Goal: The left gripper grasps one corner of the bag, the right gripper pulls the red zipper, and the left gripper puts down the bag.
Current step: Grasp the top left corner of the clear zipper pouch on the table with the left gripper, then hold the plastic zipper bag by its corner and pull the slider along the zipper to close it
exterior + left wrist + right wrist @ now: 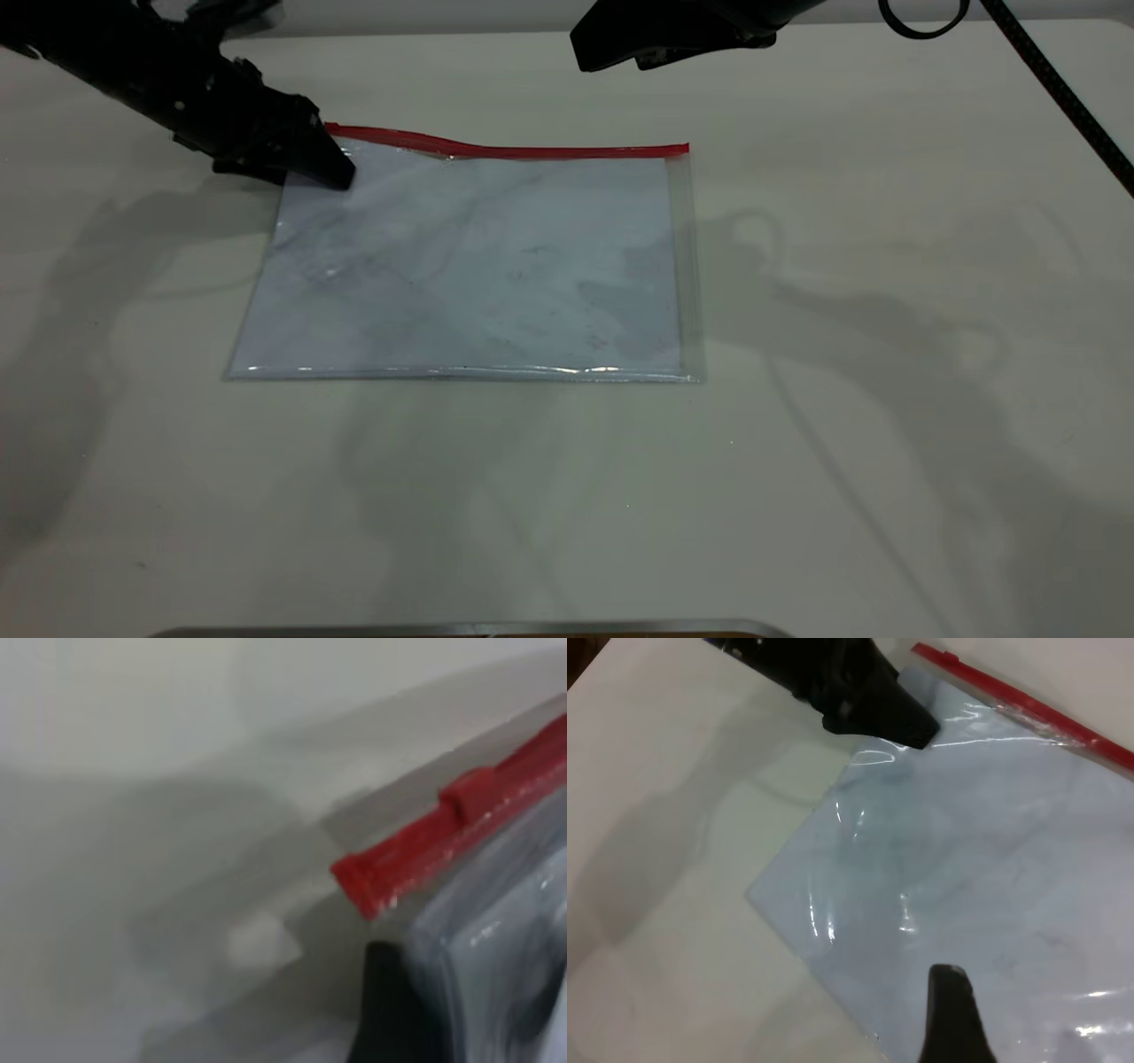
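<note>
While the left gripper (341,173) sits at the far-left corner (330,135) of the bag (469,266), its hold is unconfirmed: the ext. view shows the black wedge tip resting on the plastic just below the red strip's end, and the left wrist view shows one dark finger (385,1010) against the pouch edge, but whether the jaws are closed on the film or only pressing on it I cannot tell.

Risk 1: if the hold is only partial, the corner may slip out once the zipper is pulled, and the bag would slide toward the right edge of the worktop (886,399) instead of opening.

Risk 2: the red zipper (505,149) already bows up slightly near its left end; a lift at that corner could buckle it and jam the slider.

Bag lies flat, centre of worktop, red strip along the far side, wide clear margin on the short side nearer the right edge.

Right gripper (589,58) hangs over the far edge, above and beyond the strip's right half, well apart from it, holding nothing; how far open it is can't be read. Risk 3: the slider tab (468,790) is at the left end, so a descent from here may land off target.
</note>
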Robot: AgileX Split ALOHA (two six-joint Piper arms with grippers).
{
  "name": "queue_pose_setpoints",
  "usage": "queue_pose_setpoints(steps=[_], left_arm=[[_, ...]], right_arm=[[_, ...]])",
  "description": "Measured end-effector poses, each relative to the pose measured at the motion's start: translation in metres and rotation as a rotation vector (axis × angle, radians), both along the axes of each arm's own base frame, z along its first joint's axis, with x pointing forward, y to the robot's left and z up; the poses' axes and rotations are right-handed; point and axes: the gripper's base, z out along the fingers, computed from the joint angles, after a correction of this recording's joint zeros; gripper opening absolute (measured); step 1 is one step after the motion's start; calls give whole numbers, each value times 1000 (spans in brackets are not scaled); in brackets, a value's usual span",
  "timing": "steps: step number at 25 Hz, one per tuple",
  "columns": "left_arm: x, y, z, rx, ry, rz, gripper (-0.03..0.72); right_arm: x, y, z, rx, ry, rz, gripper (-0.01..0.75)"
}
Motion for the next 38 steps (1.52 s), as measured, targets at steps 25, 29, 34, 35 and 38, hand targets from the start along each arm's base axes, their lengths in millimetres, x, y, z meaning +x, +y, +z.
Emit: queue_pose_setpoints(steps=[25,29,34,35,38], left_arm=[[-24,-35,57,-237,-239,-678,53],[-30,-37,60,-242,-235,-770,53],[-30,-37,62,-230,-241,-785,53],[-30,-36,62,-226,-243,-783,53],[-29,-37,62,-213,-254,-784,53]], right_arm=[[83,54,-23,206,-95,278,542],[87,59,-35,239,-71,314,542],[82,70,-52,248,-34,336,542],[80,75,-53,252,-33,342,542],[79,84,-57,273,-27,336,542]])
